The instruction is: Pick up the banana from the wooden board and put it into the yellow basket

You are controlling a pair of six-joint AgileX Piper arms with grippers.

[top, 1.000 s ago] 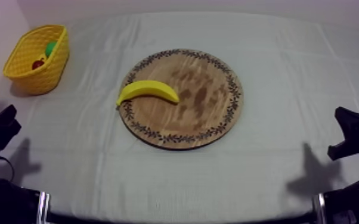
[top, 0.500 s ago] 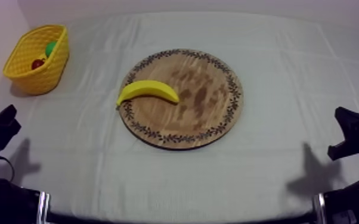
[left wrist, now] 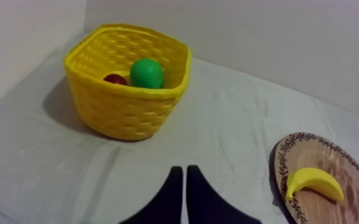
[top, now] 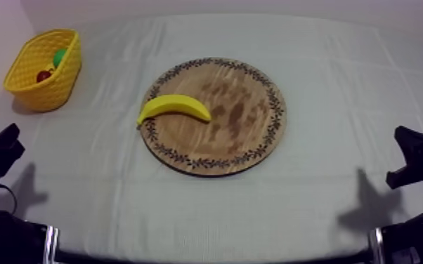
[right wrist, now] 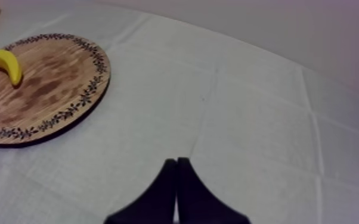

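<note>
Left wrist view: my left tool [left wrist: 183, 179] hangs low over the grey-white cloth of the surface [left wrist: 235, 113], its two black fingers pressed together into a narrow wedge, clenched on nothing. Beyond it and toward my left stands the yellow basket [left wrist: 122, 113], upright near the far left corner of the surface. Inside the basket lie a round green toy fruit [left wrist: 146, 72] and a small red fruit [left wrist: 115, 78], the red one just beside the green one and partly hidden by the basket's wall.

In the top view the basket sits well apart from the round wooden board [top: 242, 119], which lies flat near the middle of the surface with its patterned rim all around. The banana [top: 175, 107] lies on the left part of that board, its left end at the rim and its right end pointing toward the board's centre; its curve arches away from me, both ends turned toward the near side. Nothing touches the banana, and both arms sit low at the near corners, far from it.

In the right wrist view my right tool [right wrist: 176, 167] hovers over bare cloth to the right of the board, its fingers lying together as a thin wedge, clenched with nothing between them. The banana shows there at the far edge of the board.
</note>
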